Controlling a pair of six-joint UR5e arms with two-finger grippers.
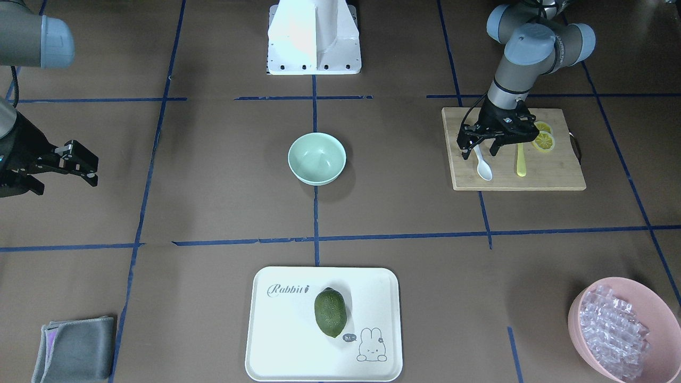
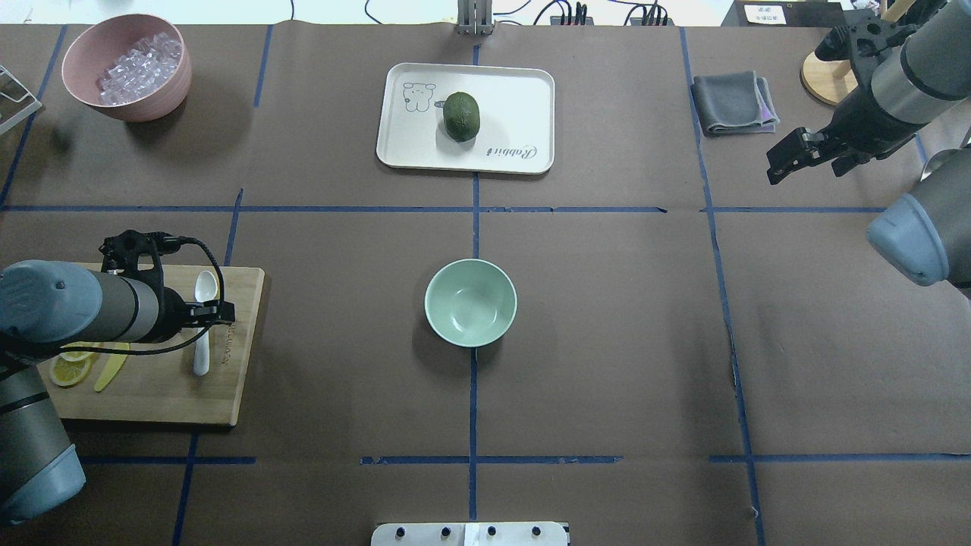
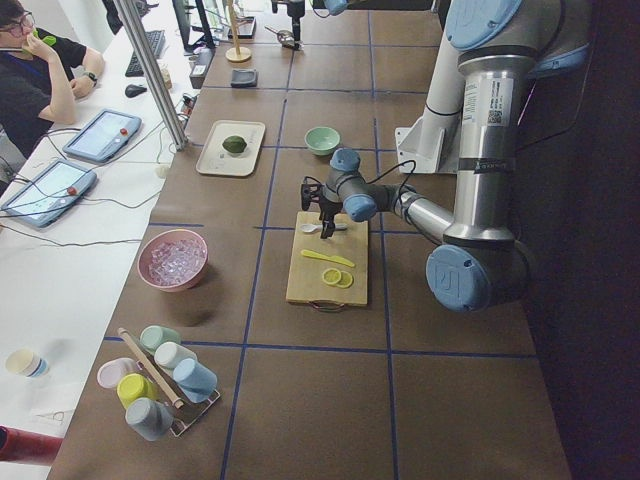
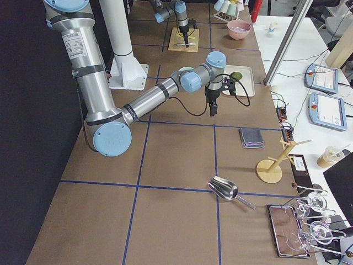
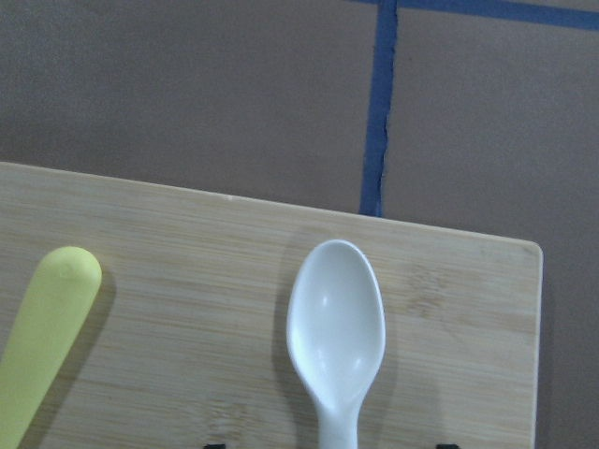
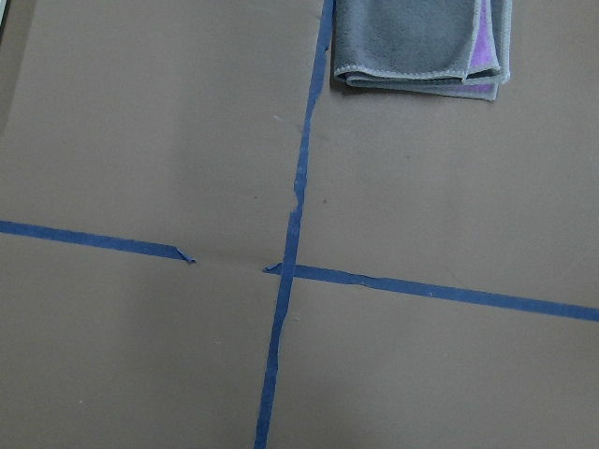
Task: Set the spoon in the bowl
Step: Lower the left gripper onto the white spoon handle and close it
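The white spoon (image 1: pixel 483 167) lies on the wooden cutting board (image 1: pixel 553 175), scoop pointing away from the robot; it also shows in the overhead view (image 2: pixel 203 288) and the left wrist view (image 5: pixel 335 323). My left gripper (image 1: pixel 480 151) is open, low over the spoon's handle, with a finger on each side of it. The mint-green bowl (image 1: pixel 317 158) stands empty at the table's middle (image 2: pixel 470 302). My right gripper (image 1: pixel 64 178) is open and empty, held above the table far from both, near the grey cloth side (image 2: pixel 804 163).
A yellow knife (image 1: pixel 521 159) and lemon slices (image 1: pixel 544 139) lie on the board beside the spoon. A white tray (image 1: pixel 266 330) holds a green fruit (image 1: pixel 330 312). A pink bowl (image 1: pixel 580 319) with clear pieces and a folded grey cloth (image 1: pixel 74 348) sit at the far corners.
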